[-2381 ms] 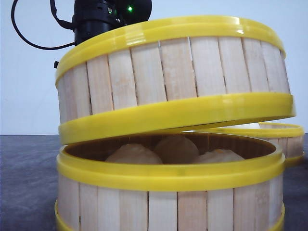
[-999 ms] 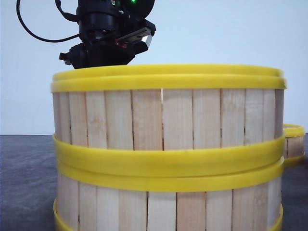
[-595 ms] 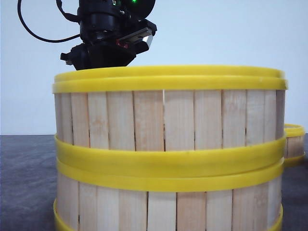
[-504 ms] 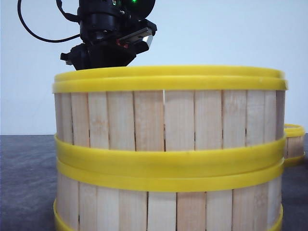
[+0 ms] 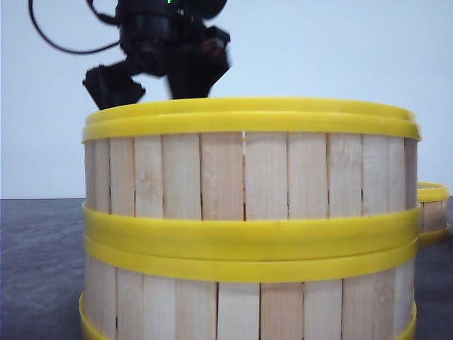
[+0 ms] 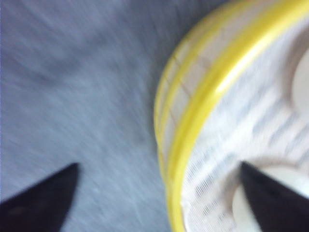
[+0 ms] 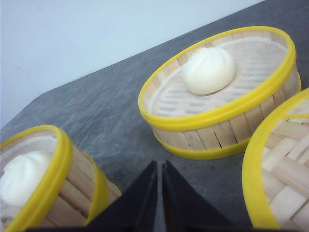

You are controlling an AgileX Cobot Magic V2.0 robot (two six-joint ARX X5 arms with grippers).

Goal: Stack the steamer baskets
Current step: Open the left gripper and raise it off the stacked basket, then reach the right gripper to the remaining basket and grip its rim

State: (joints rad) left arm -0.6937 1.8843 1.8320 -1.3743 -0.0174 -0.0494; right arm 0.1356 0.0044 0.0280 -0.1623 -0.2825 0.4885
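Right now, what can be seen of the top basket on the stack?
The top basket is round, with pale vertical wooden slats between thick yellow rims. It sits level and flush on the lower basket, their rims touching. The left end effector is open above its edge, touching nothing. White buns show inside it.

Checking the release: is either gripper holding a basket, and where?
Nothing is held. The left gripper is open, straddling the top basket's rim; the right gripper is shut on nothing.
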